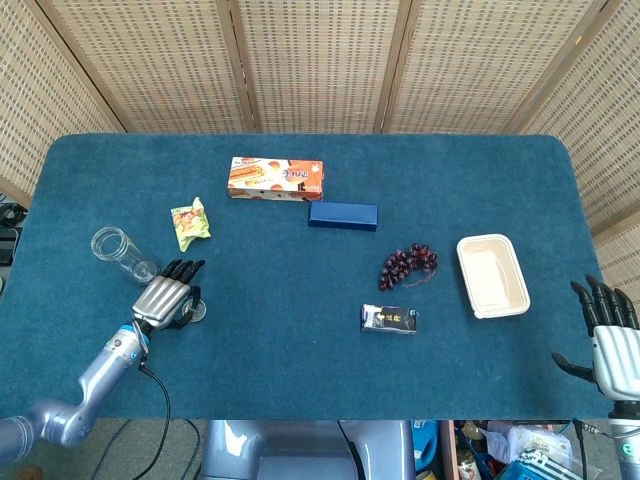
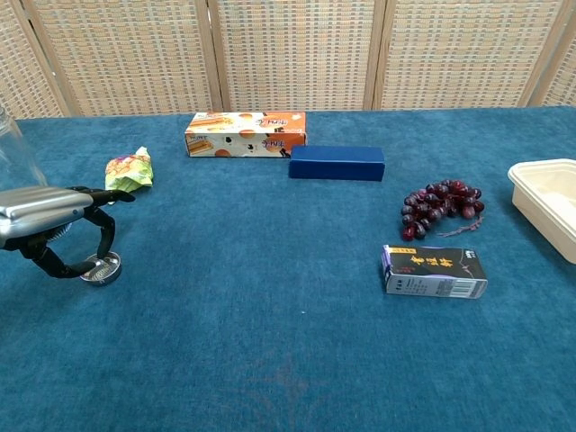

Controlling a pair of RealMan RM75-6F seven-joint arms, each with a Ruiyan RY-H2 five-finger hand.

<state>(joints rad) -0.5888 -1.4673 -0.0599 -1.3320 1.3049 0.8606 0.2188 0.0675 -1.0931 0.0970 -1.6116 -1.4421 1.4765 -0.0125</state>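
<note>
Left hand (image 2: 56, 229): arched over the small metal dish (image 2: 101, 268), fingertips down around its rim, thumb on the near side; contact likely, a firm hold not confirmed.
Small metal dish: flat on the bench (image 1: 300, 370), just in front of the clear glass jar (image 1: 122, 252), which stands upright.
Right hand (image 1: 612, 335): off the bench's edge, well away from the dish, fingers spread, holding nothing.
Step in hand (judgement): closing on the dish. It is shallow and slick, so thumb and finger should meet opposite points of the rim; a lift should go straight up so it does not skid toward the jar.
Risk: one-sided pressure may flip the dish.
Nearby: green snack packet (image 1: 188, 222) beyond the jar.
Further out: orange box (image 1: 275, 178), blue box (image 1: 343, 215), grapes (image 1: 407, 264), small dark carton (image 1: 389, 319), white tray (image 1: 492, 275).
</note>
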